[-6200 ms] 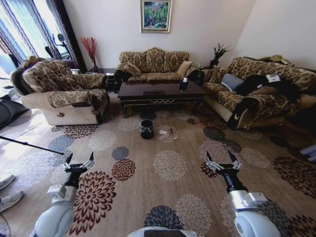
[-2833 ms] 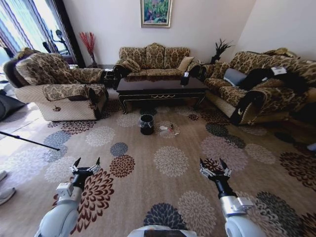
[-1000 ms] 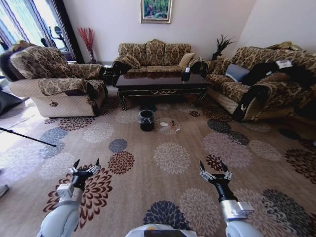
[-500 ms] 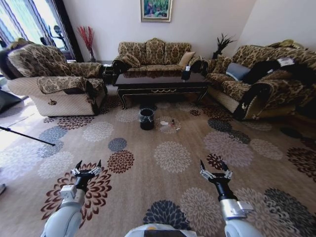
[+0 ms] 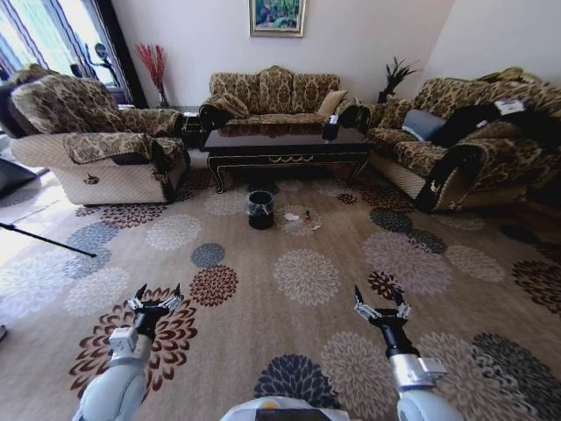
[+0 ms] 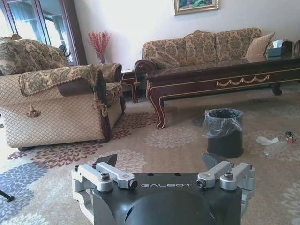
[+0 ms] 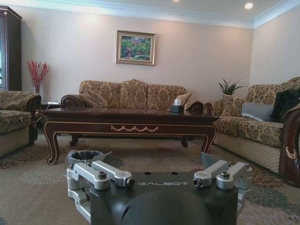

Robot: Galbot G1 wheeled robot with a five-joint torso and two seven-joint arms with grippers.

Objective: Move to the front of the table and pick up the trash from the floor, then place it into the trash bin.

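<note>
Glossy dark wood marks my goal: the coffee table (image 5: 287, 145) stands well ahead, so I judge I'm in the approach step, nothing picked up yet. On the flowered carpet (image 5: 307, 281) before the table's front edge sits the black trash bin (image 5: 260, 210), the trash (image 5: 298, 217) just beside it. My left gripper (image 5: 154, 303) and right gripper (image 5: 379, 306) hover low, both spread and empty. Next I need to close the distance, then reach down. The small scraps are hard to tell apart from here.
</note>
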